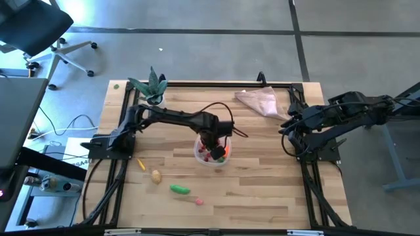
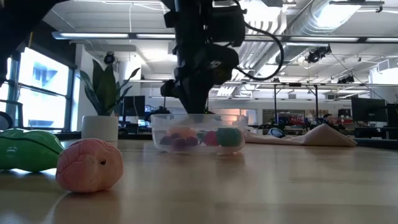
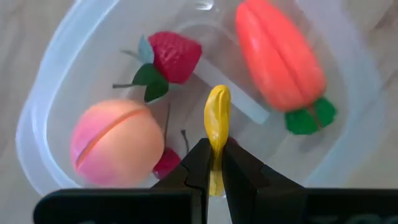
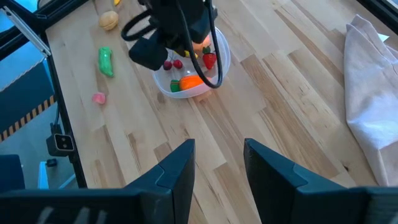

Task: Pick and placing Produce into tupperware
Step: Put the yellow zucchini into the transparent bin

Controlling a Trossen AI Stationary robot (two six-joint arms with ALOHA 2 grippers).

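Observation:
The clear round tupperware (image 1: 212,153) stands mid-table and holds a strawberry (image 3: 174,55), a peach (image 3: 115,142), an orange carrot (image 3: 280,59) and dark-red cherries (image 3: 166,163). My left gripper (image 3: 216,152) reaches down into it, shut on a slim yellow piece (image 3: 217,112). A small yellow piece (image 1: 141,164), the beige potato (image 1: 156,176), the green pod (image 1: 180,189) and the pink piece (image 1: 199,201) lie on the table near the tub. My right gripper (image 4: 219,155) waits open over the table's right side. My left gripper pinches the yellow piece between its two fingers near one end (image 3: 217,142), coming from above and pointing down into the tub. The piece lies along the fingers and sticks out beyond their tips. Whether its far end touches the tub floor I cannot tell.
A potted green plant (image 1: 152,86) stands at the far left of the table and a pinkish-beige cloth (image 1: 259,101) lies at the far right. A black frame (image 1: 197,85) borders the table. Bare wood (image 1: 262,183) shows between the tub and the right arm.

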